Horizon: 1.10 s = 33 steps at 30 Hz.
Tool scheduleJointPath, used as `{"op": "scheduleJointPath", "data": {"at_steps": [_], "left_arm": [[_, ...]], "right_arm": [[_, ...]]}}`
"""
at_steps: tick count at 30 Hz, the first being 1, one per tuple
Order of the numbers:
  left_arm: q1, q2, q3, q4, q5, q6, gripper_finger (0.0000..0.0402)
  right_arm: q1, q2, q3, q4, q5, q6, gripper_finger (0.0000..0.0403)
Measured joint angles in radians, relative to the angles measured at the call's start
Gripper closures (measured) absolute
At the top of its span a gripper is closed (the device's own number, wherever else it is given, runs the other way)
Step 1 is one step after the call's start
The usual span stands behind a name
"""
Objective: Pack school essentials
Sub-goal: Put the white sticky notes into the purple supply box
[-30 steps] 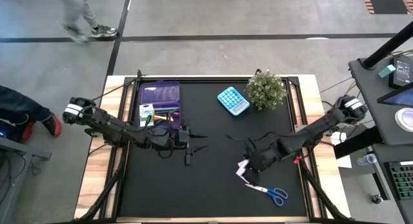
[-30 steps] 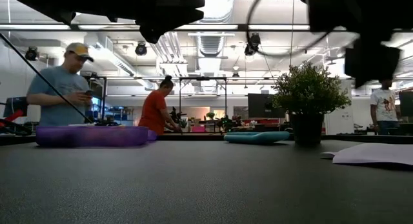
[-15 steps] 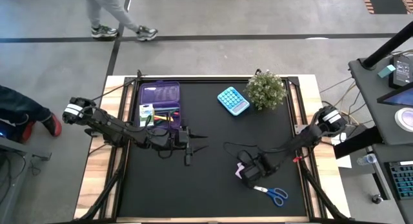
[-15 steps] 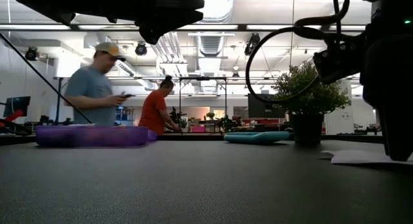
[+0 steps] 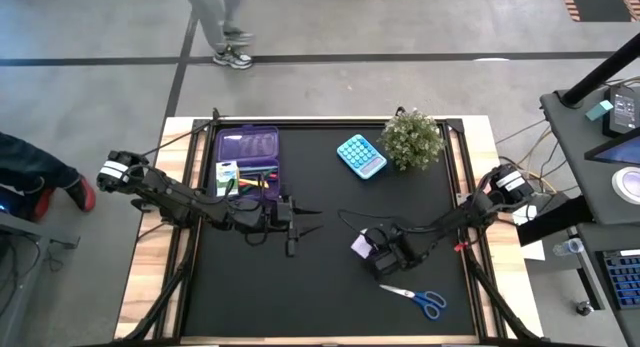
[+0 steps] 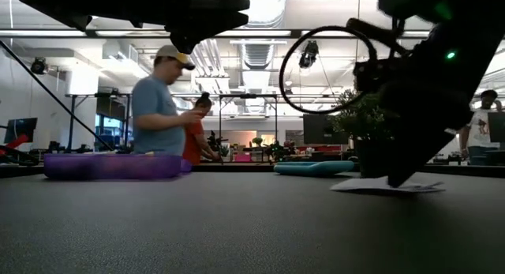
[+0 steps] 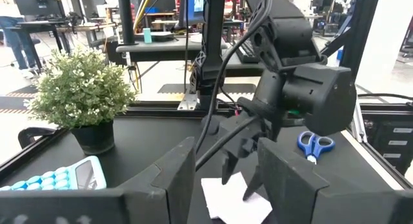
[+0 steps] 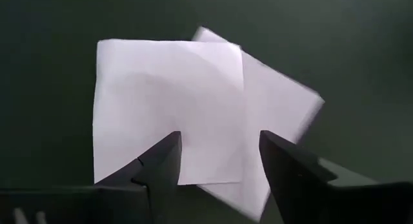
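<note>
Paper squares (image 8: 193,114) lay flat on the counter (image 5: 320,207) under the right gripper (image 8: 216,156), fingers parted and empty. They looked thin, light and floppy (two overlapping sheets), so pinching a lifted edge seemed best.

2 paper sqs (image 8: 168,114), 1 scissors (image 5: 420,299), 1 plant (image 5: 412,139)

Floor: we see grey concrete (image 5: 400,27) around the surface, crossed by dark lines (image 5: 330,58).
Surface: black mat (image 5: 330,287) with pale wood edges (image 5: 145,287).
Ceiling: we see strip lights (image 6: 71,33) and ducts (image 6: 256,53) overhead.
Room: open workshop with benches and screens (image 6: 319,129) at the back.
People: one in a cap (image 6: 162,100) stands beyond the surface; another in red (image 6: 196,136) behind; legs (image 5: 222,27) cross the floor.
Side desk: we see a dark desk with devices (image 5: 610,137) to the right.
</note>
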Motion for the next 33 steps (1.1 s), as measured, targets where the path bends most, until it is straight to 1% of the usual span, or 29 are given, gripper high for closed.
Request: {"op": "scheduleJointPath", "data": {"at_steps": [4,11,17,20,24,26,28,30,33], "left_arm": [[0.0,0.0,0.0,0.0,0.0,0.0,0.0251],[0.0,0.0,0.0,0.001,0.0,0.0,0.0251],[0.0,0.0,0.0,0.0,0.0,0.0,0.0251],[0.0,0.0,0.0,0.0,0.0,0.0,0.0251],[0.0,0.0,0.0,0.0,0.0,0.001,0.0251],[0.0,0.0,0.0,0.0,0.0,0.001,0.0251],[0.0,0.0,0.0,0.0,0.0,0.0,0.0251],[-0.001,0.0,0.0,0.0,0.0,0.0,0.0251],[-0.001,0.0,0.0,0.0,0.0,0.001,0.0251]], "right_arm": [[-0.012,0.006,-0.028,0.126,0.007,-0.06,0.024],[-0.039,-0.013,-0.028,0.134,-0.005,-0.08,0.0313],[-0.037,-0.047,-0.001,0.141,0.004,-0.156,0.0369],[-0.039,-0.074,0.002,0.138,0.009,-0.23,0.0388],[-0.041,-0.112,0.003,0.136,0.008,-0.469,0.0391],[-0.042,-0.128,0.002,0.134,0.006,-0.603,0.0384],[-0.044,-0.149,-0.009,0.142,-0.026,-0.748,0.0373],[-0.053,-0.168,-0.032,0.193,-0.028,-0.816,0.0366],[-0.079,-0.177,-0.084,0.306,-0.03,-0.858,0.0366]]}}
